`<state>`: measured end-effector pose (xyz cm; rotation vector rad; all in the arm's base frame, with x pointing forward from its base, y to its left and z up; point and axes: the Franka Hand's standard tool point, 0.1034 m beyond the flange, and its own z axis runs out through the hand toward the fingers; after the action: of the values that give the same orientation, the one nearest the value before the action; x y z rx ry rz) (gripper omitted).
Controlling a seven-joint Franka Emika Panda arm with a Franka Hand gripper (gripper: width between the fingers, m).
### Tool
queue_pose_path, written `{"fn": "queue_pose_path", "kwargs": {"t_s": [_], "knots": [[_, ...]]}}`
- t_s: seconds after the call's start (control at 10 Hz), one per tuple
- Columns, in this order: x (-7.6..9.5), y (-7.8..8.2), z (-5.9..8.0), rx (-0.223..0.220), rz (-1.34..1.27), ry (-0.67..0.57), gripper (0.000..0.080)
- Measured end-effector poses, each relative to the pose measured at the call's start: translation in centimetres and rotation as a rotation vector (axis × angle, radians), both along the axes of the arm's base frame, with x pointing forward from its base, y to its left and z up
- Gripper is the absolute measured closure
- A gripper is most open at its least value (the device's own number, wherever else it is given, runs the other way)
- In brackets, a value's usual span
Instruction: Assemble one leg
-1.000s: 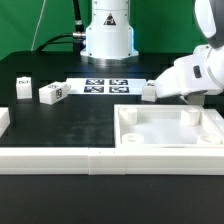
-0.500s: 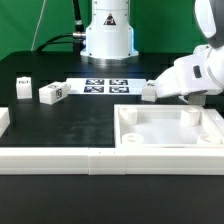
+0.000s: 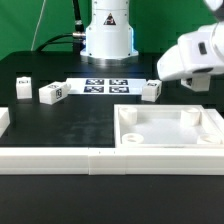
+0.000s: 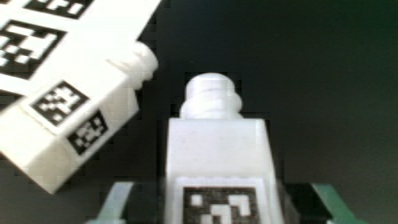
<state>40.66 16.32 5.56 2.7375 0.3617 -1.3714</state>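
One leg (image 3: 150,91), a small white block with a black-and-white tag, lies on the black table just off the marker board's end, at the exterior view's right. My gripper (image 3: 172,76) hangs above and to the right of it. In the wrist view another leg (image 4: 217,140) is between my green fingertips (image 4: 125,200). The jaws are closed on it. Its rounded peg end (image 4: 214,95) points away from the camera. Two more legs (image 3: 52,93) (image 3: 25,82) lie at the exterior view's left.
The marker board (image 3: 100,86) lies in front of the robot base and also shows in the wrist view (image 4: 63,90) beside the leg. The large white tray-like piece (image 3: 128,140) sits at the front right. A white rail (image 3: 60,160) runs along the front, with a white block (image 3: 3,118) at the left edge.
My gripper has risen, holding a leg. The leg by the marker board stays on the table.
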Motion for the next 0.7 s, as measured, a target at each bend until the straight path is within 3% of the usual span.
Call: {"fn": "queue_pose_path", "kwargs": {"t_s": [0.1, 0.4, 0.7], "knots": [[0.4, 0.1, 0.5, 0.003, 0.001, -0.018, 0.0512], [0.8, 0.3, -0.3, 0.019, -0.007, -0.075, 0.0512], [2.2, 0.6, -0.1, 0.082, -0.025, -0.351, 0.0512]]}}
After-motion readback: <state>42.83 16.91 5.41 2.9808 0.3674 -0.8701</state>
